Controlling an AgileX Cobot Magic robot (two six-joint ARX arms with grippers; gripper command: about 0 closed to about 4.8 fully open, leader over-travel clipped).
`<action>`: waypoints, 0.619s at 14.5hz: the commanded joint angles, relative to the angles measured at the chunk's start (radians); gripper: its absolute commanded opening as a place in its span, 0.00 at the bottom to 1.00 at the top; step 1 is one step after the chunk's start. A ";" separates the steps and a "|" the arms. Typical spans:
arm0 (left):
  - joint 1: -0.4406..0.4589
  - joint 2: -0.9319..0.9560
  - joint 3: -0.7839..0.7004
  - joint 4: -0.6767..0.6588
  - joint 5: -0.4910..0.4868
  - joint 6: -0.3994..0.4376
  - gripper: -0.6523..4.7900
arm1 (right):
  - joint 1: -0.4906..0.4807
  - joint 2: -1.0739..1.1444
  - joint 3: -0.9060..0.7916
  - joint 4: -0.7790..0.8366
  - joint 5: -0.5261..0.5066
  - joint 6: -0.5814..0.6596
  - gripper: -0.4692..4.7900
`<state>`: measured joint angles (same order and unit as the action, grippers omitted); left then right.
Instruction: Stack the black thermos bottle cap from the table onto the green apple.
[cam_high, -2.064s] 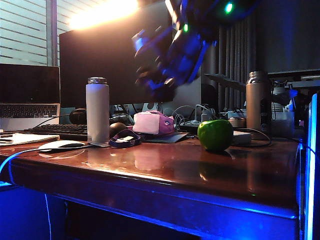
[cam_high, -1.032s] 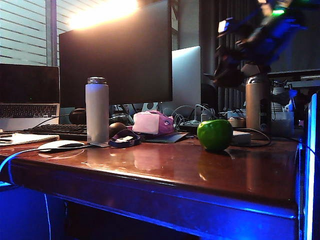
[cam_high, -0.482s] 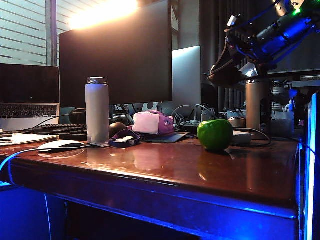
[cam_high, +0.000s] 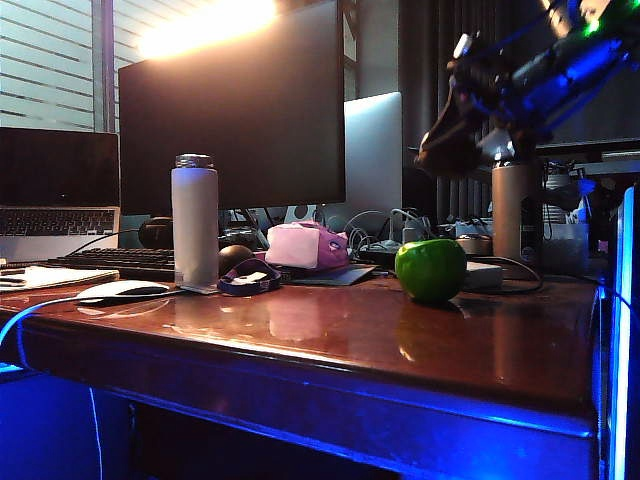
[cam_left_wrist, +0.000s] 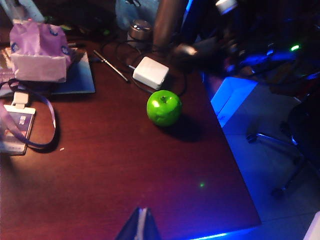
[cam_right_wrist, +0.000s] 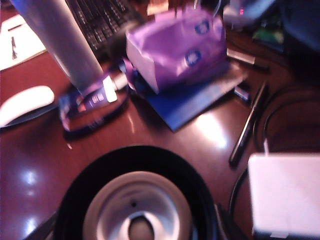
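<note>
Since a moment ago the right gripper (cam_high: 447, 150) has moved and turned and stays high above the green apple (cam_high: 431, 270), slightly behind it, in the exterior view. It is clamped on the black thermos bottle cap (cam_right_wrist: 135, 192), whose pale inside fills the near part of the right wrist view. One apple is on the table (cam_high: 330, 335), just beside one white adapter (cam_left_wrist: 150, 72). Two bottles stand there: a white bottle (cam_high: 195, 220) and a tan bottle (cam_high: 509, 210), partly hidden by the arm. Of the left gripper (cam_left_wrist: 140, 227) only the tips show; it is shut.
</note>
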<state>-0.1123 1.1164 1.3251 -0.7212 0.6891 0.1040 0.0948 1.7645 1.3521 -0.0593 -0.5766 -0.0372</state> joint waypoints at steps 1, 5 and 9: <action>0.000 -0.001 0.006 0.012 0.007 0.017 0.11 | 0.004 0.045 0.003 0.019 -0.006 0.011 0.61; 0.000 -0.001 0.006 0.013 0.007 0.019 0.11 | 0.031 0.080 0.002 0.064 -0.054 -0.023 0.61; 0.000 -0.001 0.006 0.014 0.007 0.028 0.11 | 0.067 0.080 0.003 0.002 -0.044 -0.166 0.61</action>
<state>-0.1123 1.1172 1.3251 -0.7204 0.6895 0.1234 0.1532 1.8523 1.3521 -0.0360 -0.6201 -0.1593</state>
